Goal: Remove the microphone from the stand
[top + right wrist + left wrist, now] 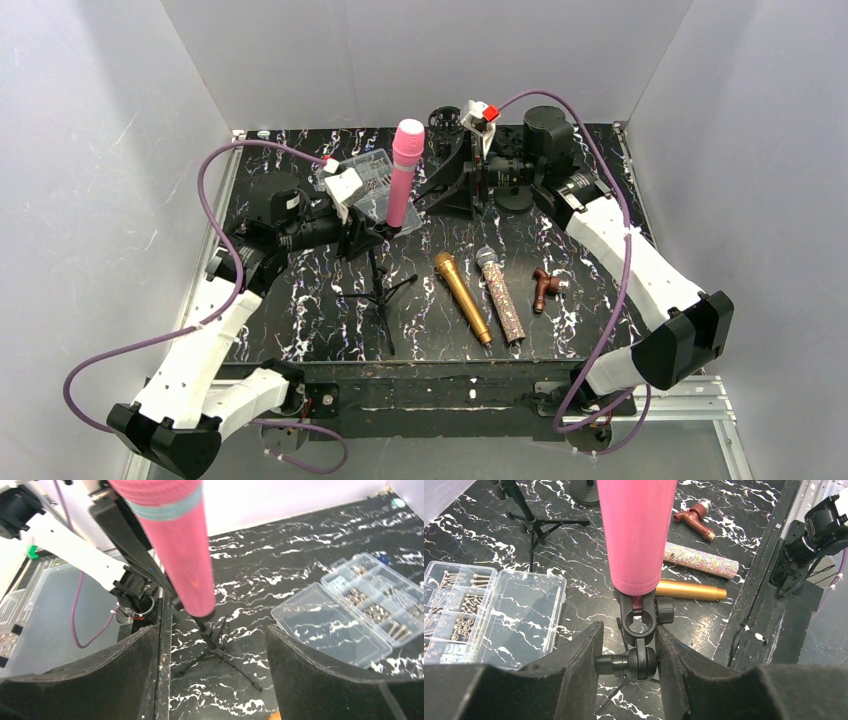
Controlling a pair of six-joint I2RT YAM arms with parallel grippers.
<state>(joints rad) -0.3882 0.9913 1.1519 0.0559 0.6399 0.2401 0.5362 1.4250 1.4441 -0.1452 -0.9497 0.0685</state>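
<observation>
Three microphones (pink microphone, gold microphone, glitter microphone), two tripod stands, one screw box, one brown fitting

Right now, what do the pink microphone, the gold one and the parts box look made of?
Pink microphone: smooth matte pink, likely plastic or painted metal; no glare. Gold microphone: satin metallic sheen, metal or metallic paint. Parts box: clear hard plastic; screws show through.

You cannot see the top of the pink cylindrical microphone, cut off at 12 o'clock in both wrist views. In the left wrist view it hides one end of the gold metal microphone, and the clear plastic screw box runs off at 9 o'clock.
</observation>
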